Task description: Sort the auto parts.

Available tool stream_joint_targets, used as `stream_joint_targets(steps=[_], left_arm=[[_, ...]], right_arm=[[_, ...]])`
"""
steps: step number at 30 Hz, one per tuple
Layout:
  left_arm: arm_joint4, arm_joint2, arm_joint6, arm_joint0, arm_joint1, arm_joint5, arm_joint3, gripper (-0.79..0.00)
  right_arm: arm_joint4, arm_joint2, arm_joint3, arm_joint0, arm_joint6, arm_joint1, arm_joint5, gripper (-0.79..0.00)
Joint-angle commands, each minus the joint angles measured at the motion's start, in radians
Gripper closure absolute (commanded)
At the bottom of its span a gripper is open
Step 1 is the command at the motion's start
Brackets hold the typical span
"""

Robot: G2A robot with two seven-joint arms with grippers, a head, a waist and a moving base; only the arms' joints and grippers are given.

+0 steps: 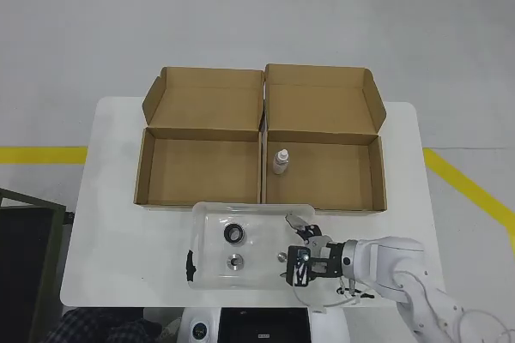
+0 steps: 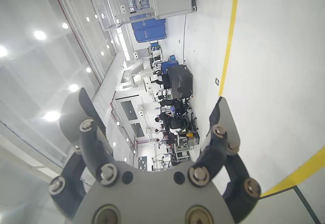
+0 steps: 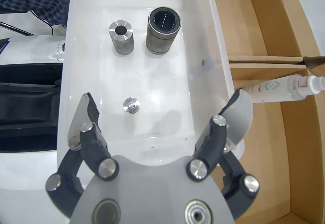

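Wide apart, right fingers (image 3: 85, 113) above tub (image 3: 218, 39)

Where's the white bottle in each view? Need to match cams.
Top view: white bottle in the right cardboard box, against the wall beside the other box.
Right wrist view: white bottle in that box, just past the clear tub rim.
Left wrist view: aimed at the hall floor, off the workspace.
Shared landmark: the clear tub.

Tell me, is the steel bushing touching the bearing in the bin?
Apart. The right wrist view shows a strip of bare bin floor between the bushing and the bearing.
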Motion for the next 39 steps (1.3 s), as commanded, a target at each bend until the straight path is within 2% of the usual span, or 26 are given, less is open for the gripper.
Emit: stream_joint_targets(steps=[1,6,11,19,28,34,39], left_arm=[[0.000,0.000,0.000,0.000,0.000,0.000,0.000,-0.785],[0.000,0.000,0.000,0.000,0.000,0.000,0.000,-0.785],[0.000,0.000,0.000,0.000,0.000,0.000,0.000,-0.785],[0.000,0.000,0.000,0.000,0.000,0.000,0.000,-0.785],[0.000,0.000,0.000,0.000,0.000,0.000,0.000,-0.785],[0.000,0.000,0.000,0.000,0.000,0.000,0.000,-0.785],[0.000,0.000,0.000,0.000,0.000,0.000,0.000,-0.785]], right_arm=[[-0.013,-0.009,0.006,0.005,0.003,0.001,0.002,-0.763],[-0.046,-0.038,0.012,0.026,0.021,0.002,-0.009,-0.736],[-0.061,-0.061,0.011,0.045,0.046,0.004,-0.016,-0.643],[-0.068,-0.115,0.014,0.082,0.114,0.003,-0.043,-0.634],[-0.040,-0.152,0.000,0.119,0.210,0.001,-0.048,-0.585],[0.009,-0.188,0.017,0.150,0.288,-0.003,-0.057,-0.597],[0.030,-0.217,0.023,0.174,0.336,-0.006,-0.048,-0.526]])
